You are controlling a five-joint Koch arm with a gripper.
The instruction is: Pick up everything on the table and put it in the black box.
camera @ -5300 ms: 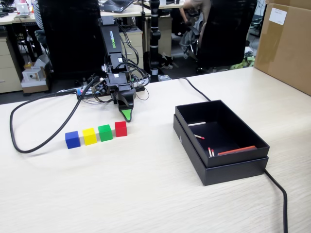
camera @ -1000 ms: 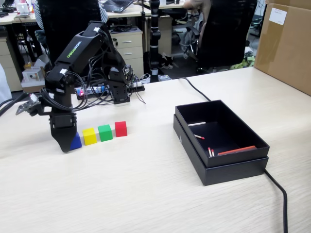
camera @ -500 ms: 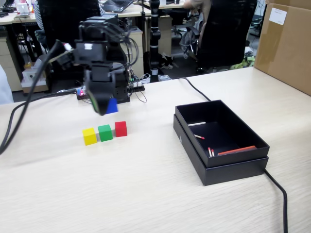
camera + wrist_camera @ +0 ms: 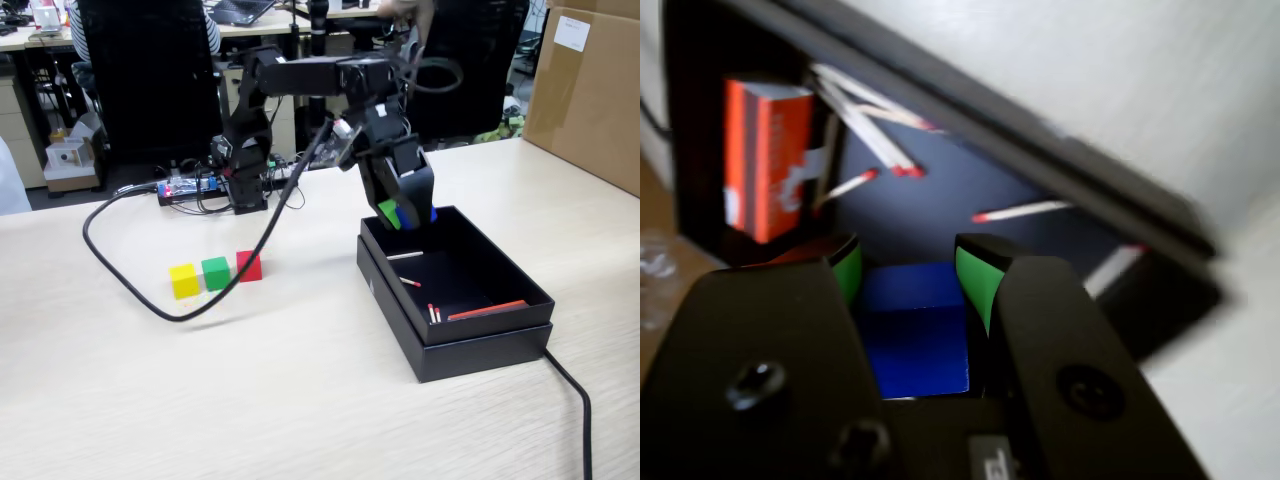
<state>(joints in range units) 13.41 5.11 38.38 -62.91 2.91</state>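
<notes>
My gripper (image 4: 405, 215) with green pads is shut on the blue cube (image 4: 404, 217) and holds it just above the far left corner of the black box (image 4: 480, 345). In the wrist view the blue cube (image 4: 915, 330) sits between the two green pads of the gripper (image 4: 910, 268), over the box's dark floor (image 4: 940, 215). The yellow cube (image 4: 184, 281), green cube (image 4: 216, 273) and red cube (image 4: 248, 266) stand in a row on the table (image 4: 300, 400), left of the box.
An orange matchbox (image 4: 765, 160) and several loose matches (image 4: 1020, 211) lie in the box. A black cable (image 4: 130, 290) loops across the table near the cubes. A brown carton (image 4: 590, 90) stands at the back right. Another cable (image 4: 575, 400) runs off the box's near right.
</notes>
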